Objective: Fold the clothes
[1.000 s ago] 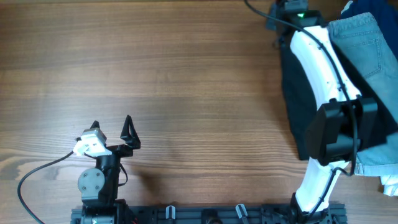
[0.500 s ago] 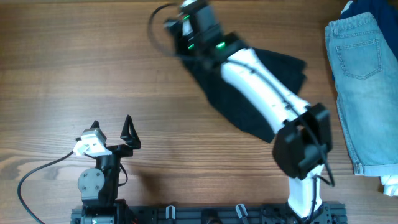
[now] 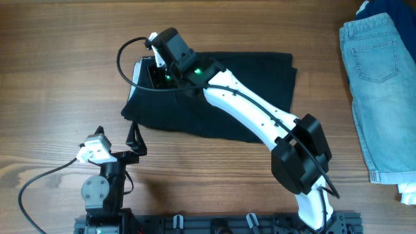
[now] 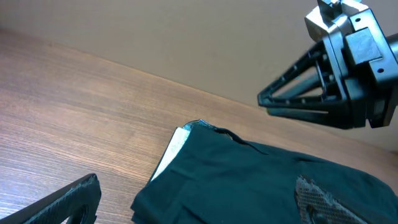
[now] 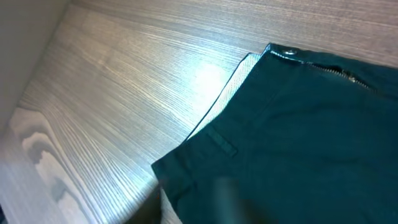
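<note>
The black shorts [image 3: 247, 91] lie spread on the wooden table, waistband to the left, with a thin white edge strip [image 3: 138, 73]. My right gripper [image 3: 158, 65] reaches across them and is opening to release the black shorts at their left end; its blurred fingers [image 5: 205, 208] let go of the cloth in the right wrist view. My left gripper [image 3: 116, 129] is open and empty just in front of the shorts' lower left corner. The shorts [image 4: 261, 180] lie beyond its fingers [image 4: 193, 208] in the left wrist view. Light-blue denim shorts [image 3: 380, 84] lie flat at the far right.
A dark blue garment [image 3: 378, 8] pokes in at the top right corner, and a white item [image 3: 408, 194] lies at the right edge below the denim. The right arm [image 3: 260, 117] stretches diagonally over the black shorts.
My right gripper has dragged the black shorts from beside the denim at the far right leftward to mid-table, where they now lie spread out. The left arm has not moved.
</note>
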Robot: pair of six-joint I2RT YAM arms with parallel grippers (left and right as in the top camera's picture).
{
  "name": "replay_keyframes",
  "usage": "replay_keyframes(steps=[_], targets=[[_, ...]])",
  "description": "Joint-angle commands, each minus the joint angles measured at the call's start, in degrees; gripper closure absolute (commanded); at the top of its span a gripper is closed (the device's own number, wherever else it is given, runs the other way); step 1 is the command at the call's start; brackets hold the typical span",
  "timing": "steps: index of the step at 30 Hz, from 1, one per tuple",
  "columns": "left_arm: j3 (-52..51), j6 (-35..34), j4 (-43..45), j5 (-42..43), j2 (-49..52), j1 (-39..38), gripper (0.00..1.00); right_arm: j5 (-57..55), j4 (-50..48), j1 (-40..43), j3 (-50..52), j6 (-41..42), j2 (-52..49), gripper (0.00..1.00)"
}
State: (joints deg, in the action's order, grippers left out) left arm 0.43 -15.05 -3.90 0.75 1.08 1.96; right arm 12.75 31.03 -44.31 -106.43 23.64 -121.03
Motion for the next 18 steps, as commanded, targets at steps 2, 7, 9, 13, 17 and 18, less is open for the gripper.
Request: replay_keyframes(steps=[2,7,9,13,17,18], targets=[[-0.1,1.4,-0.5,0.7,-0.3,-0.3,0.0,-1.5,1.8,3.1,-1.5,-2.6,1.9,0.18],[-0.1,1.3,-0.4,0.7,-0.3,-0.3,0.0,-1.8,3.3,10.3,-1.7,-3.3,4.3,0.4],[-0.1,1.3,-0.4,0.7,-0.3,-0.3,0.0,-1.8,6.8,13.5,-1.7,-4.0,4.3,0.49],[-0.1,1.3,-0.5,0.7,-0.3,-0.3,0.0,-1.8,17.1,20.9,-1.7,-4.2,4.3,0.5],[-0.1,1.3,-0.5,0.7,-0.3,-0.3,0.0,-2.8,29.8,28.8,-1.7,-6.2,4.3,0.39],[-0.1,1.3,-0.5,0.7,-0.3,-0.3,0.0,-3.5,31.8,29.9,-1.7,-6.3,4.3,0.37]])
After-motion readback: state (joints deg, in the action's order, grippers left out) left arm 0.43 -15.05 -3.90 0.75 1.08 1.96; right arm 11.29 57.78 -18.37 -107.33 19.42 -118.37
